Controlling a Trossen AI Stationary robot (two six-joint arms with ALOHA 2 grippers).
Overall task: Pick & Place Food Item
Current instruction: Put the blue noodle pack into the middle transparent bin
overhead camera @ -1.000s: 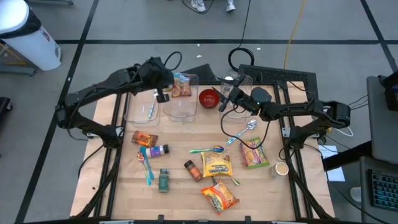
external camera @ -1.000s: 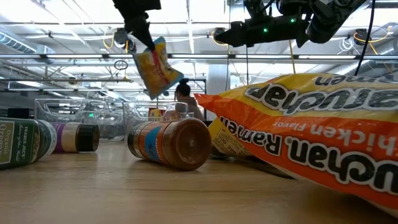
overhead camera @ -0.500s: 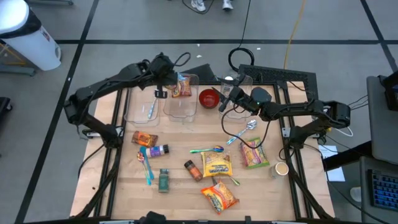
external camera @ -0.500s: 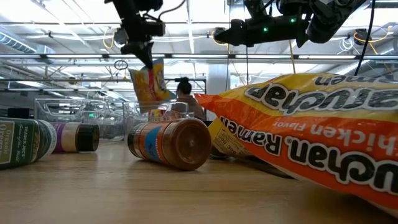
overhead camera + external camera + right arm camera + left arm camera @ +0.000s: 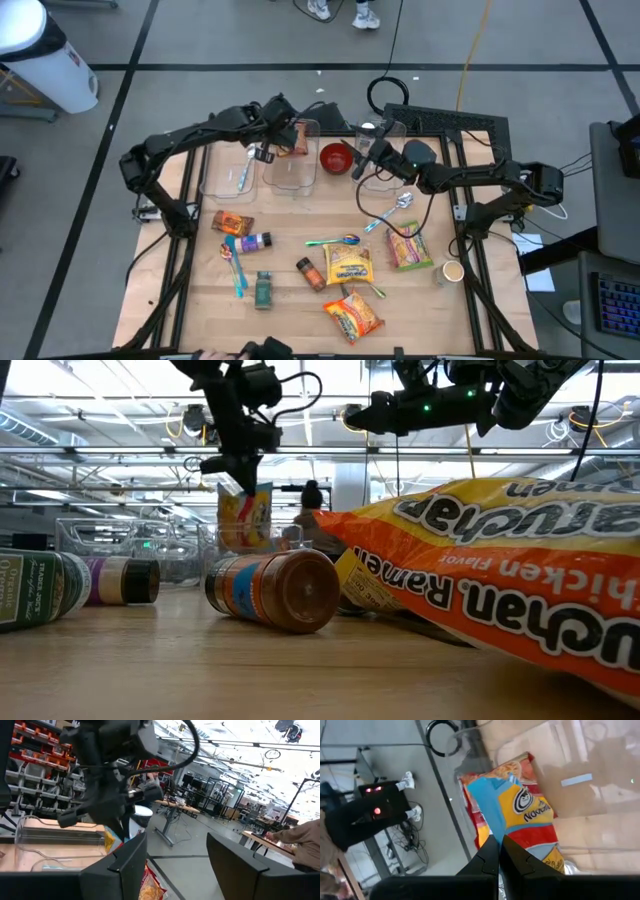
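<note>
A robotics lab: metal shelving (image 5: 35,775), workbenches (image 5: 175,810) and ceiling trusses (image 5: 120,455) surround the table (image 5: 290,290).

Wooden table (image 5: 290,300) with ramen packets (image 5: 352,316), spice jars (image 5: 310,273)

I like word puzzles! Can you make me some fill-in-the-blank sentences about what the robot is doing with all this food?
1. The left tool is shut on a yellow and blue snack ____.
2. It holds that snack over a clear plastic ____.
3. The red bowl sits on the table between the left tool and the ____ tool.
4. The brown spice jar near the chicken ramen packet is lying on its ____.

Missing words: packet; bin; right; side
</note>
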